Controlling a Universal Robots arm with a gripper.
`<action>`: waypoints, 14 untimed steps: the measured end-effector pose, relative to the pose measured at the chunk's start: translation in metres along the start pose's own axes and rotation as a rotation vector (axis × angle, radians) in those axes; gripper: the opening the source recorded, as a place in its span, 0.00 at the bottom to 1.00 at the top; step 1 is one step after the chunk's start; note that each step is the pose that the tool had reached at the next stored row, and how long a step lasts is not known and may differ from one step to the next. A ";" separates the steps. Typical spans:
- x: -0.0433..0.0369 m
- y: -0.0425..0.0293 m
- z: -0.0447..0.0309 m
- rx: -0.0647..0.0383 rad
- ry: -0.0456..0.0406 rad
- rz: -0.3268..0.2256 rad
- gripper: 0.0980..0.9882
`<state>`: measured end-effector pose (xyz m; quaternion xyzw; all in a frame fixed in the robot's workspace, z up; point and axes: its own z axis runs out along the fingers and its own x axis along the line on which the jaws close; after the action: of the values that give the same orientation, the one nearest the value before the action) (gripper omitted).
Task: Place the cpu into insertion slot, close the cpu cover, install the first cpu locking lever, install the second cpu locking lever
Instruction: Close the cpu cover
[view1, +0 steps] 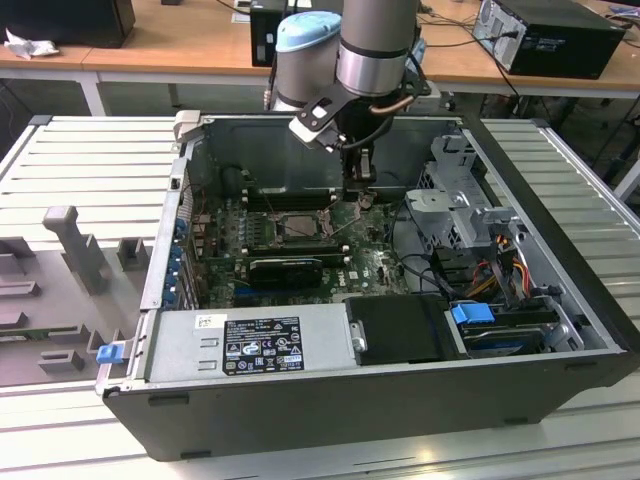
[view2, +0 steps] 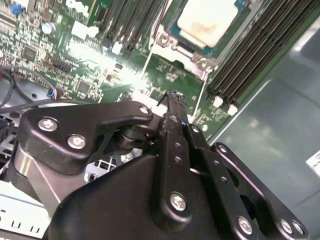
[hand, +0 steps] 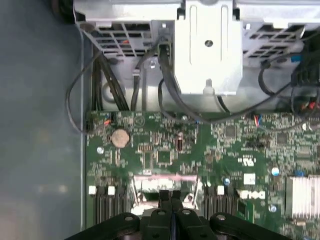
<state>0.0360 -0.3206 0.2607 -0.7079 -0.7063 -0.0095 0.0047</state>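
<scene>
The cpu (view2: 207, 20) shows its pale square top, lying in the insertion slot (view1: 297, 226) at the middle of the green motherboard (hand: 165, 150). The silver cpu cover (view2: 182, 52) frames it and looks to lie flat around it. Two thin metal lever rods (view2: 141, 70) (view2: 199, 97) run out from the socket's corners towards my gripper. My gripper (view2: 172, 97) hangs shut just above the board, beside the socket's edge, with nothing seen between its black fingers (hand: 171, 197). In the exterior view my gripper (view1: 361, 195) stands to the right of the socket.
Long black memory slots (view2: 250, 55) flank the socket. A black card (view1: 285, 268) lies in front of it. The drive cage (hand: 207, 45) and loose cables (hand: 167, 95) stand close by. The grey power supply (view1: 250, 345) and the case walls (view1: 165, 240) hem in the board.
</scene>
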 end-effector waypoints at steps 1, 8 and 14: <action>0.0000 0.0018 0.0010 0.000 0.0001 0.000 0.01; 0.0003 0.0118 0.0051 0.000 0.0002 -0.008 0.01; 0.0038 0.0322 0.0080 0.001 0.0000 -0.016 0.01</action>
<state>0.0683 -0.3167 0.2530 -0.7023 -0.7118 -0.0093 0.0048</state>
